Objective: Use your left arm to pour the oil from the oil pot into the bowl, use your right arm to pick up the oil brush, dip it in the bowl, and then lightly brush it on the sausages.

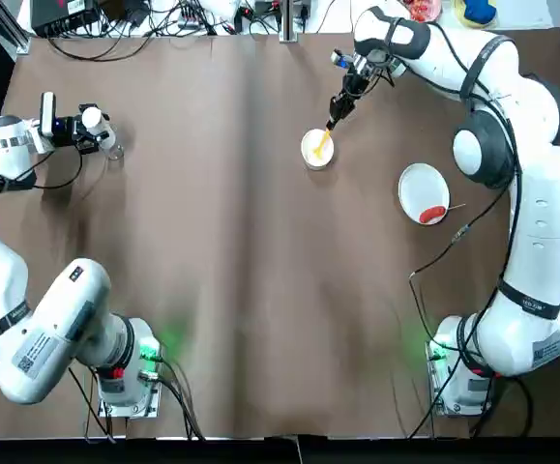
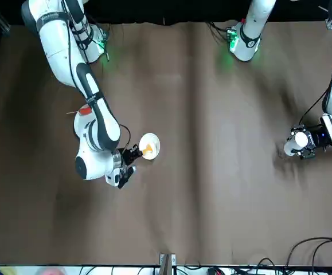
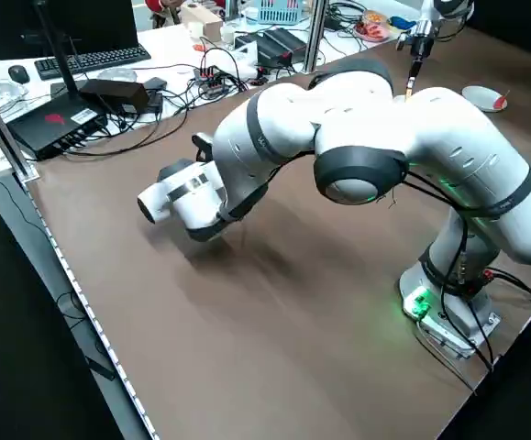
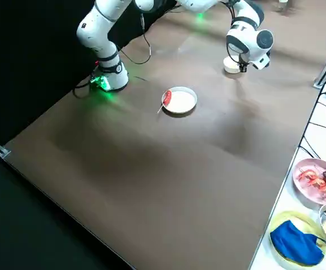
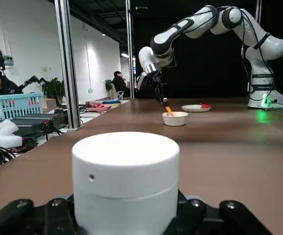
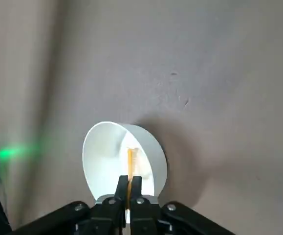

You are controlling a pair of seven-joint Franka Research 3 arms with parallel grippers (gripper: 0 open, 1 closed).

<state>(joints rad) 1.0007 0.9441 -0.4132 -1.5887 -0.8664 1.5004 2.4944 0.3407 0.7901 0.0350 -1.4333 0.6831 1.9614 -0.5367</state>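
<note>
The right hand (image 1: 338,108) is clenched on the oil brush (image 1: 324,143), whose tip is down inside the bowl (image 1: 317,149), so the dipping step is in hand. Far off at the worktop's (image 1: 221,251) left edge, the left hand (image 1: 91,131) is closed around the oil pot (image 1: 103,130), which is held upright above the surface (pouring looks finished). The sausage (image 1: 433,213) lies on the near rim of the white plate (image 1: 422,189), well apart from the bowl. Next, I'd judge, the brush must lift clear, swing over to the plate and stroke the sausage lightly without nudging it off.
</note>
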